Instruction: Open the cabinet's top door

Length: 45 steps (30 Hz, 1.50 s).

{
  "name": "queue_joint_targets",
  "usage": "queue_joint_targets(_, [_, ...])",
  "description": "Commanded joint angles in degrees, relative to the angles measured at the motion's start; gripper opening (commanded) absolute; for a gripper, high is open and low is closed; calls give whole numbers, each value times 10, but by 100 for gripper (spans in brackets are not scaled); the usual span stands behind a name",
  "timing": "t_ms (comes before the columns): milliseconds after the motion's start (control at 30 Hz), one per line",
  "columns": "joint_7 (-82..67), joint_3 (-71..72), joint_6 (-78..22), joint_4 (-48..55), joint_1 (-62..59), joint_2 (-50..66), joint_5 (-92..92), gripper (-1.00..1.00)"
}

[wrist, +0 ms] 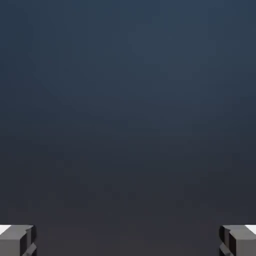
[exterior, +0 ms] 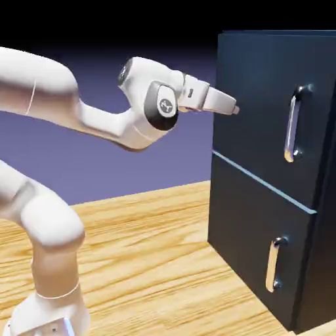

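Gripper (exterior: 237,110) spread wide, nothing in it, probably prepping for a grab. Tips near top door (exterior: 256,98), on side away from its bar handle (exterior: 293,125). Cabinet (exterior: 252,216) stands at exterior view's right; door's shut, so handle's likely next.

On the tall boxy cabinet (exterior: 262,197), dark navy blue is shown, crossed by a pale light-blue strip (exterior: 262,182) between its doors and marked by shiny silver bar handles (exterior: 292,125). Below the cabinet, a pale yellow wooden tabletop (exterior: 144,243) is streaked with tan grain.
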Motion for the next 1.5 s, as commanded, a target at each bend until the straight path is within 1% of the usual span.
queue_joint_targets(0, [17, -10, 1, 6, 7, -4, -25, 0])
queue_joint_targets(1233, [651, -391, 55, 215, 280, -166, -947, 0])
queue_joint_targets(1300, [663, -399, 56, 219, 285, -169, -964, 0])
queue_joint_targets(1467, [661, -444, 29, 280, 383, -146, -970, 0])
